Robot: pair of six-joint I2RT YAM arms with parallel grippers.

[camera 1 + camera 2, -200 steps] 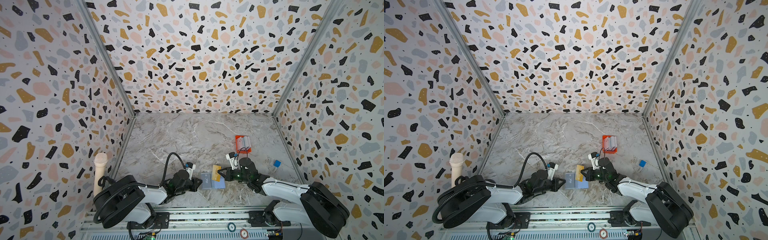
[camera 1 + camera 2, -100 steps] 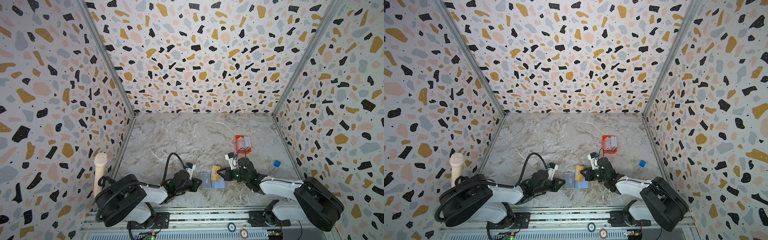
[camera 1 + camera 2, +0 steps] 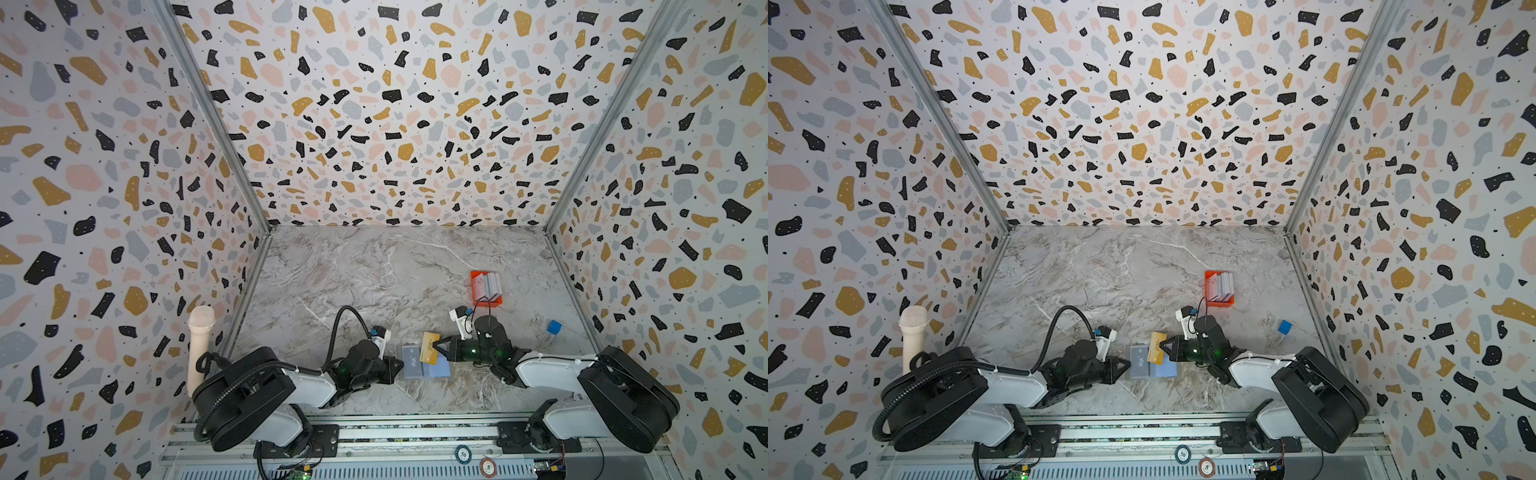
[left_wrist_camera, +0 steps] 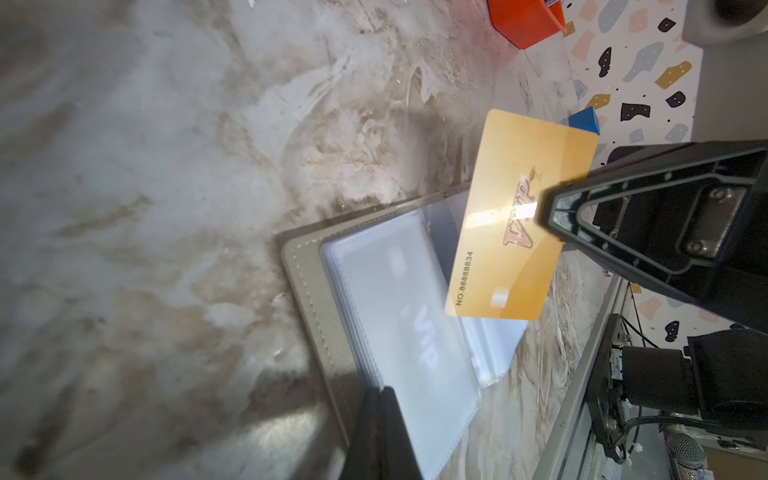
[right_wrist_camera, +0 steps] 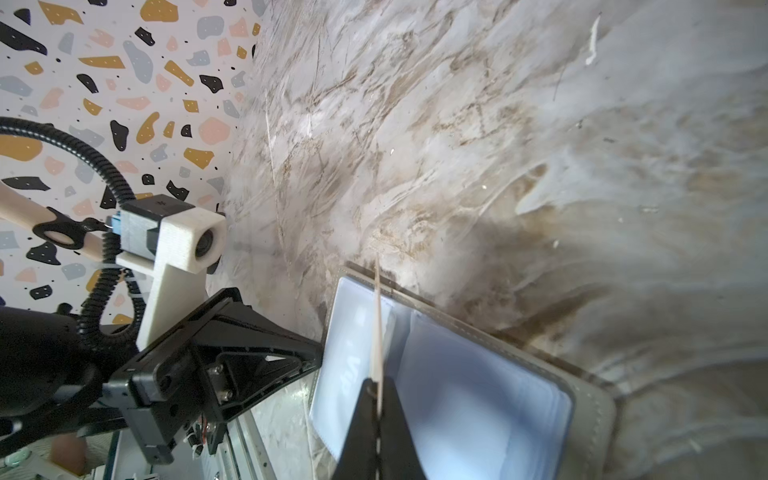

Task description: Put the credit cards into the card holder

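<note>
The card holder lies open on the marble floor, its pale blue clear pockets facing up. A grey "Vip" credit card sits in its left pocket. My right gripper is shut on a gold "VIP" credit card. That card stands tilted on edge over the middle of the holder and appears edge-on in the right wrist view. My left gripper is shut, with its tips at the holder's left edge beside the pocket stack.
An orange tray with several whitish cards on edge stands behind the right gripper. A blue cube lies near the right wall. A beige microphone-like post stands at the left wall. Poker chips sit on the front rail.
The right arm's rear links have swung a little to the left while the gold card stays over the holder. The left arm has moved only slightly.
</note>
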